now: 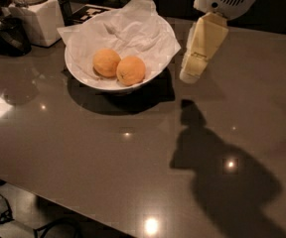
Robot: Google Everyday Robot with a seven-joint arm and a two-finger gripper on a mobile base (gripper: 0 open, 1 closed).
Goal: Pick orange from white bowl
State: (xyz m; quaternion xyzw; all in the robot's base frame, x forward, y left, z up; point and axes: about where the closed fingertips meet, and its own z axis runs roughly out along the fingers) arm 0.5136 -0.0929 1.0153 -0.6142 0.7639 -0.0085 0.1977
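The orange [130, 70], deep-coloured, dimpled, with a dark stem dot, sits in the white bowl [82, 77]; the tool [189, 74] hangs beside its rim, open or closed I cannot tell

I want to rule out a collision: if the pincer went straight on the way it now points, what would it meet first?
Likely the glossy grey-brown tabletop, just right of the wide white paper-lined bowl. The cream pincer points down beside it, though depth is unclear.
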